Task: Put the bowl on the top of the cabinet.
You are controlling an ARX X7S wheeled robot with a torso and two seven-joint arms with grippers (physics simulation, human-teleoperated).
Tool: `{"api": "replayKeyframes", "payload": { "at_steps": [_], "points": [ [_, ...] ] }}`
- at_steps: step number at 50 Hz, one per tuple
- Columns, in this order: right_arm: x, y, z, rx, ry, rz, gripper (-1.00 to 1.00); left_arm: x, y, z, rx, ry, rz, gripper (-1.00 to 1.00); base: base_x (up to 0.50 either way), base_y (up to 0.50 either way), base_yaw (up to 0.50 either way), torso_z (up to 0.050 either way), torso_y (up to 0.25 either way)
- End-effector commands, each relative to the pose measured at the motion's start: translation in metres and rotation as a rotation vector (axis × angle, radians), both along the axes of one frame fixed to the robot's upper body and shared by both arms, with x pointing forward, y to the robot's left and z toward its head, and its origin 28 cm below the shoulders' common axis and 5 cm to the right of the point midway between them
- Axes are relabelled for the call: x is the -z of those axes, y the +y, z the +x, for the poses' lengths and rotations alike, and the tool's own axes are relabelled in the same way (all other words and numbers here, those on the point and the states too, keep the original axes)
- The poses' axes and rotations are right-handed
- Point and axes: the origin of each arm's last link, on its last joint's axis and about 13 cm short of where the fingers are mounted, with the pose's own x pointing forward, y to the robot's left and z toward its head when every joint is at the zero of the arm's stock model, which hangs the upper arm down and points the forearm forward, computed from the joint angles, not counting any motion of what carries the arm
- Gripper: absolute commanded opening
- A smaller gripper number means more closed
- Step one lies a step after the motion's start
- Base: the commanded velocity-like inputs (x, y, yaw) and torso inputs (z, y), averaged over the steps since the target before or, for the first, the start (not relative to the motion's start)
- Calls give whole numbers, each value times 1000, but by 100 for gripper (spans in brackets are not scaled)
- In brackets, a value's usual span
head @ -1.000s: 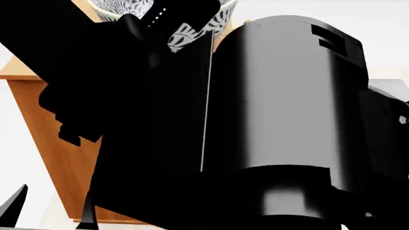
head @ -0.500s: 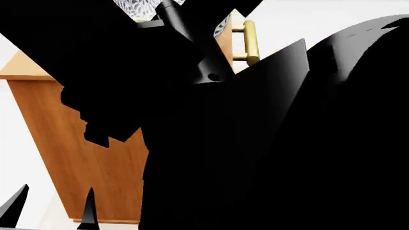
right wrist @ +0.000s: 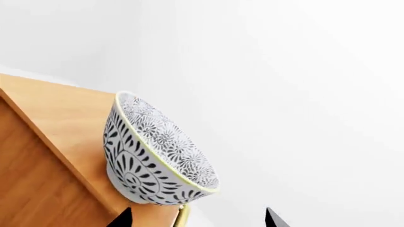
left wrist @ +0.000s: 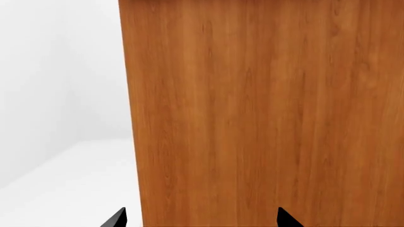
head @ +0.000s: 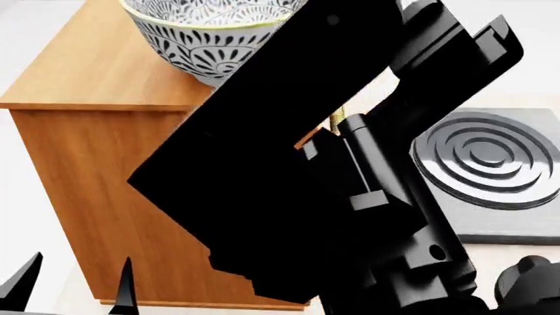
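White ceramic bowl (right wrist: 158, 156) with black floral pattern sits at the front edge of the orange-brown wooden cabinet (head: 96, 65) top, free of the spread right gripper (right wrist: 197, 218); the left gripper (left wrist: 200, 220) is spread too.

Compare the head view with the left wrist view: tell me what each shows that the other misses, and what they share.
Only the head view shows the deep white bowl with black floral pattern sitting on the cabinet's lighter top, the black right arm and a grey ringed slab. Only the left wrist view shows the cabinet's side panel filling most of the picture, with white wall beside it. Both show the orange-brown wood-grain cabinet and the left gripper, jaws apart and empty.
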Motion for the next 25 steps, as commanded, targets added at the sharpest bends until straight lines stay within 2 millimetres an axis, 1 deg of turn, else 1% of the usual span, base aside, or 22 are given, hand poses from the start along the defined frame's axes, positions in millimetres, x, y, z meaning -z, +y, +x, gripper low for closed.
{"api": "replayKeyframes", "payload": {
  "at_steps": [1,3,4,7,8,11,12,14,20,25],
  "points": [
    [30,-21,-5,26,-2,24,100,1,-1,1,2,3,3,100,0,0,0,0,0],
    [31,-21,-5,27,-2,25,100,1,-1,1,2,4,2,100,0,0,0,0,0],
    [41,-24,-6,27,3,29,100,2,-1,1,2,6,2,100,0,0,0,0,0],
    [48,-27,-6,26,12,33,100,3,-1,2,1,7,2,100,0,0,0,0,0],
    [53,-28,-6,27,19,31,100,3,0,1,-2,9,1,100,0,0,0,0,0],
    [61,-30,-4,33,33,32,100,4,0,1,-3,9,0,100,0,0,0,0,0],
    [67,-32,-2,38,44,35,100,4,0,1,-3,10,-1,100,0,0,0,0,0],
    [71,-34,-2,38,53,40,100,4,0,1,-5,10,0,100,0,0,0,0,0],
    [87,-41,0,50,87,99,100,4,0,1,-5,10,-3,100,0,0,0,0,0],
    [109,-46,5,97,103,150,100,5,0,1,-5,10,-1,100,0,0,0,0,0]
  ]
}}
